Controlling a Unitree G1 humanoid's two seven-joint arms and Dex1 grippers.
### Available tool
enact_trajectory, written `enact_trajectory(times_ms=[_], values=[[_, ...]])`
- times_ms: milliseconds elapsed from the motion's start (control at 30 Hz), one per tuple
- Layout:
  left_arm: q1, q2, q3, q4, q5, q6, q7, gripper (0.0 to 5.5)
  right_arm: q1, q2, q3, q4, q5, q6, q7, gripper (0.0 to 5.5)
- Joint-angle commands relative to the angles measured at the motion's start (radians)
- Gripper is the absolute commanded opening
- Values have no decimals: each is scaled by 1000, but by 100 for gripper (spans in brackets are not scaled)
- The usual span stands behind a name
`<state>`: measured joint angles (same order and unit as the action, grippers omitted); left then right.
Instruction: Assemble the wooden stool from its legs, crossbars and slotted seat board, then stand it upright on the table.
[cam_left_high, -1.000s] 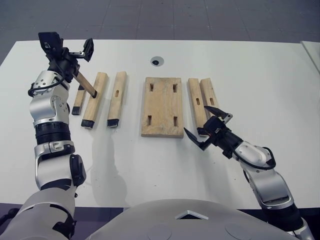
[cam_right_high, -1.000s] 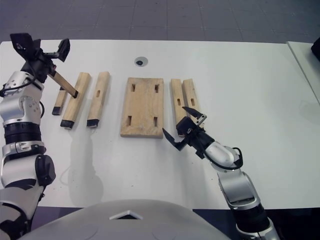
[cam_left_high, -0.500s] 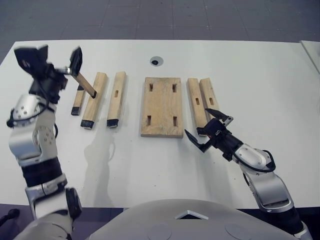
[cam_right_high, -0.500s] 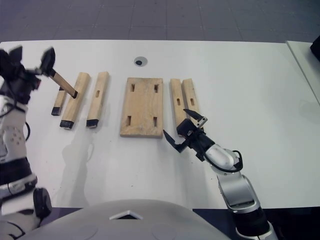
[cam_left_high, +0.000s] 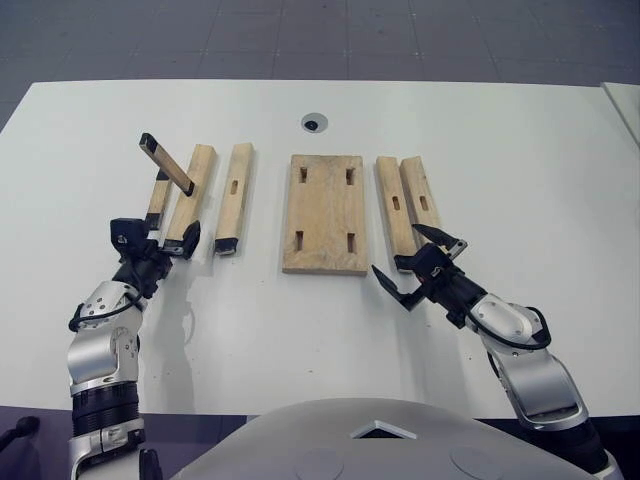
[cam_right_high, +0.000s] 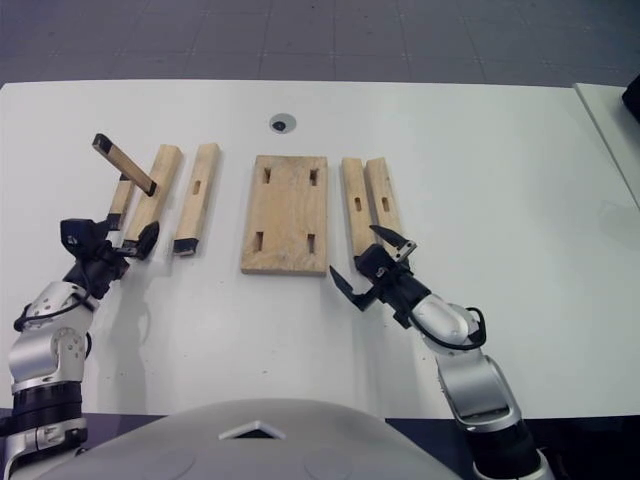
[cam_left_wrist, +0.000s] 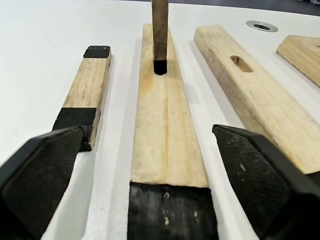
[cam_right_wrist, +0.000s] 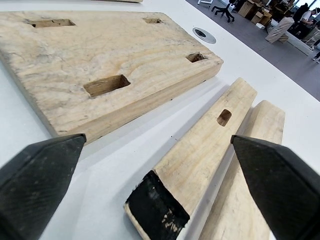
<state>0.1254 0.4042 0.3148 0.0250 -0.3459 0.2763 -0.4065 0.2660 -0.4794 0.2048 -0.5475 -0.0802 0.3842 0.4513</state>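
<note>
The slotted seat board (cam_left_high: 322, 213) lies flat mid-table. Two legs (cam_left_high: 190, 198) (cam_left_high: 234, 195) lie left of it and two more (cam_left_high: 393, 205) (cam_left_high: 420, 192) right of it. One dark-tipped crossbar (cam_left_high: 166, 164) stands tilted with its lower end on the leftmost leg (cam_left_wrist: 167, 125); another crossbar (cam_left_high: 157, 200) lies flat beside that leg. My left gripper (cam_left_high: 155, 243) hangs open just in front of that leg's black end, holding nothing. My right gripper (cam_left_high: 418, 270) is open, low over the table before the right legs (cam_right_wrist: 200, 155), beside the board's near right corner (cam_right_wrist: 100, 55).
A round cable hole (cam_left_high: 314, 123) sits behind the board. Bare white table (cam_left_high: 300, 330) runs along the near edge and out to the far right.
My left gripper has let go of the tilted crossbar's upper end and dropped down toward the near edge. The crossbar stays leaning on the leg. The right gripper has hardly moved.
</note>
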Motion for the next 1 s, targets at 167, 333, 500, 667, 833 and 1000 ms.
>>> enact_trajectory(times_ms=[167,333,500,667,833,1000], values=[[-19,25,-69,37,65,27,-7,345,-13,-7,-8,7,-3,0,10,540],[-11,61,-115,30,132,74,10,270,-17,-4,-10,6,-3,3,9,540],[-28,86,-121,23,155,168,40,205,-16,-1,-9,4,-3,6,6,540],[-64,72,-93,2,120,216,71,205,-26,18,-33,-3,30,21,4,540],[-176,0,0,-85,-81,166,-5,205,-99,148,-179,-82,327,273,6,540],[-295,-31,42,-187,-381,299,-110,205,-224,220,-362,-74,779,545,48,540]])
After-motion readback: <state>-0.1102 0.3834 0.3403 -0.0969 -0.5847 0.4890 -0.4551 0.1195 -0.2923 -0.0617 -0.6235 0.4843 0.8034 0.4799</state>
